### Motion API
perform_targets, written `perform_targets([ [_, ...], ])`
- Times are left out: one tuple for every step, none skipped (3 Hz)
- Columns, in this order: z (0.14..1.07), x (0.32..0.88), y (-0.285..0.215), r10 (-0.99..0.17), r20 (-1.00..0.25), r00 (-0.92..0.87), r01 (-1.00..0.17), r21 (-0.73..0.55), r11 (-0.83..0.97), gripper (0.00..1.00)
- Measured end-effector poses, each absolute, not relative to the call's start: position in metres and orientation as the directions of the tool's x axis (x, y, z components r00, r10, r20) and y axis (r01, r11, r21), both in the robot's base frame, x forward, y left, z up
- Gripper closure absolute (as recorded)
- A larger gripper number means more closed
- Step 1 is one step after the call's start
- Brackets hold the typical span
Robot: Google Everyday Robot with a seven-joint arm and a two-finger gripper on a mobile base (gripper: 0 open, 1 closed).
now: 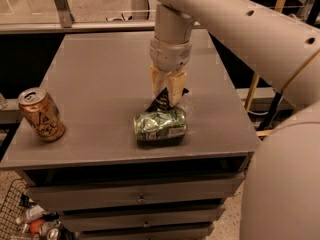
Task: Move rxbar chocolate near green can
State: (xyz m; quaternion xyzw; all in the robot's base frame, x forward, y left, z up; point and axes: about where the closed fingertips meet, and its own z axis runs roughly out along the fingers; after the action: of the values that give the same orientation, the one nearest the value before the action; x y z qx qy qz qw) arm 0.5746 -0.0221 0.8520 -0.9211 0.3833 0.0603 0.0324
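The green can (160, 126) lies on its side, dented, on the grey table top (100, 84) near the front edge. My gripper (167, 95) hangs from the arm just behind the can, pointing down. It is shut on the rxbar chocolate (161, 101), a dark wrapper with white lettering that sticks out at a tilt between the cream fingers (176, 86). The bar's lower edge is right behind the can's top; I cannot tell if they touch.
An orange-copper can (41, 114) with dark script stands upright at the table's front left. Drawers (142, 199) sit below the top. A wire basket (25, 219) with items is on the floor at lower left. My arm fills the right side.
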Motion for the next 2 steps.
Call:
perform_targets([
  [0.8509,0.5814,-0.017,-0.703,-0.131,0.699,-0.712,-0.045,-0.7,0.82],
  [0.8495,0.5873,-0.0126,-0.703,-0.128,0.699,-0.714,-0.07,-0.697,0.58],
])
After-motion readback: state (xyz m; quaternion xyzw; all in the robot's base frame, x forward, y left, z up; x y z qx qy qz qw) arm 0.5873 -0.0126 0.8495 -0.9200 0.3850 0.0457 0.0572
